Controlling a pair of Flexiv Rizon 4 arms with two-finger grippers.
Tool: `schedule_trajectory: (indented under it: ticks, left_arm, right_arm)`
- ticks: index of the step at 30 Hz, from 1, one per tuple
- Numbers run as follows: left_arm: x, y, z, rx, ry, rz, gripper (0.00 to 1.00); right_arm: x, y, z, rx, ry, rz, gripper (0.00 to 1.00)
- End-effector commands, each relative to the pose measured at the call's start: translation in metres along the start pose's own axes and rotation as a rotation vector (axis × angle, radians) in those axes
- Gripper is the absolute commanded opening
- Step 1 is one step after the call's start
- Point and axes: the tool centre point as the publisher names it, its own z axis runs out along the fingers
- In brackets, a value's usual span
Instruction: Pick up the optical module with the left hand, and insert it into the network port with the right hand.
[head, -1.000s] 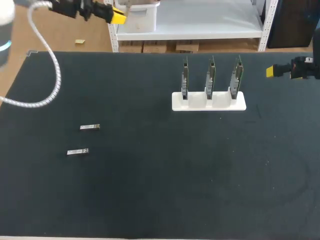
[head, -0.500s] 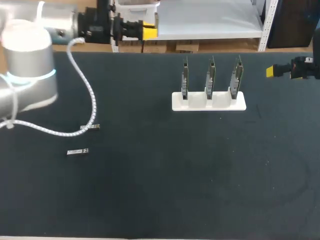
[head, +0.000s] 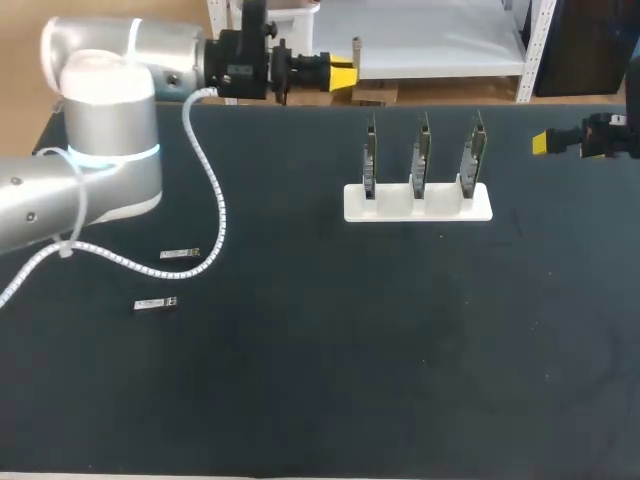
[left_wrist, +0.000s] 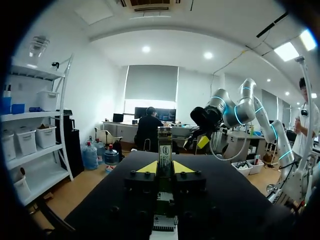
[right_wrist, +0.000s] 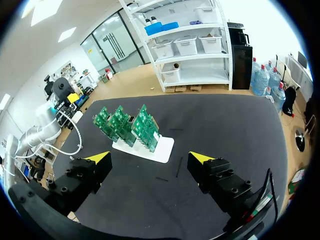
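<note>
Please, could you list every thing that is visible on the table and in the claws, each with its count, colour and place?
loose optical modules: two, silver, lying flat and apart on the table's left part
held optical module: one, silver with a label, between the left claw's fingers
circuit boards: three, green, upright side by side in the stand
stand: one, white, on the table's back right part
table: one, black
cable: one, white, coiled, hanging from the left arm down to beside the farther loose module
left claw: one, yellow tips, shut on the held module, above the table's back edge
right claw: one, yellow tips, open and empty, at the table's right edge
</note>
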Motion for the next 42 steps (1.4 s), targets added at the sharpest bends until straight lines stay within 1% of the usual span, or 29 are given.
schedule_trajectory:
  ticks: [1, 12, 15, 25, 31, 42]
  left_arm:
    - [0.006, 0.008, 0.007, 0.009, -0.012, -0.010, 0.00]
    - [0.020, 0.003, 0.018, 0.009, -0.013, -0.039, 0.00]
    - [0.024, 0.001, 0.019, 0.021, -0.019, -0.063, 0.00]
    - [0.031, -0.008, 0.019, 0.025, -0.030, -0.066, 0.00]
    - [0.037, -0.013, 0.021, 0.024, -0.020, -0.063, 0.00]
    - [0.043, -0.017, 0.021, 0.022, -0.017, -0.069, 0.00]
  right_arm:
    - [0.000, 0.000, 0.000, 0.000, 0.000, 0.000, 1.00]
    - [0.000, 0.000, 0.000, 0.000, 0.000, 0.000, 1.00]
    - [0.000, 0.000, 0.000, 0.000, 0.000, 0.000, 1.00]
    - [0.000, 0.000, 0.000, 0.000, 0.000, 0.000, 1.00]
    - [0.000, 0.000, 0.000, 0.000, 0.000, 0.000, 1.00]
    - [0.000, 0.000, 0.000, 0.000, 0.000, 0.000, 1.00]
